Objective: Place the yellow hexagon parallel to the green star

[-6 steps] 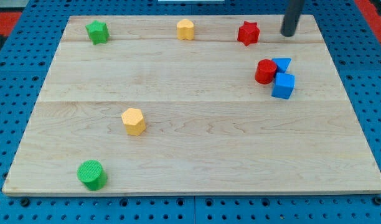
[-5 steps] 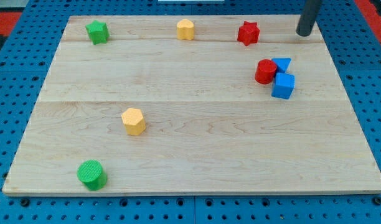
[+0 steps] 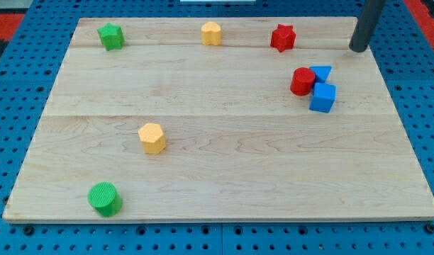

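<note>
Rod end first: my tip (image 3: 359,49) rests near the desk's (image 3: 224,177) right edge at the view's top right, touching no block; there is no hand on this arm to be apart or together, only the bare rod. Nearest to it sit the red star (image 3: 282,37) to the view's left and, just below, a tight cluster of a red cylinder (image 3: 301,81), a blue triangle (image 3: 320,72) and a blue cube (image 3: 322,98), which look to be touching one another. Farther along the top strip stands a pale yellow block (image 3: 212,33), and at the top left corner the green star (image 3: 110,36). The yellow hexagon (image 3: 152,137) lies well apart from all of these, left of centre in the lower half, with a green cylinder (image 3: 104,198) near the bottom left corner. Judging by its looks, the hexagon is a small, stiff, light piece that should slide easily on the smooth wood and may spin if struck off-centre. It cannot be gripped, so the push should meet the middle of a flat side, squarely, on the face opposite the way it must travel.
</note>
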Robot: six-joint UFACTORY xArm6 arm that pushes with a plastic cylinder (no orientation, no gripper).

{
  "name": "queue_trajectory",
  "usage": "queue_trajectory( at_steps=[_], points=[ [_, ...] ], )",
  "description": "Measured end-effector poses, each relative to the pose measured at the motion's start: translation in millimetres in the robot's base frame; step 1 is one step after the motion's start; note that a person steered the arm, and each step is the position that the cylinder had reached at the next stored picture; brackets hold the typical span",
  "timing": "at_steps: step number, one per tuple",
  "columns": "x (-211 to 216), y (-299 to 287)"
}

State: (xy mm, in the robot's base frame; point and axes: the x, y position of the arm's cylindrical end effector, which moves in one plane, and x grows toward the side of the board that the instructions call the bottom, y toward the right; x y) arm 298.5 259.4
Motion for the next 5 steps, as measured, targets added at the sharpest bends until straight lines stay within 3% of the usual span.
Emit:
queue_trajectory(
  at_steps=[1,2,3,5],
  points=[
    [57,1],
    [151,-5],
    [231,-68],
    [235,-273]
  ],
)
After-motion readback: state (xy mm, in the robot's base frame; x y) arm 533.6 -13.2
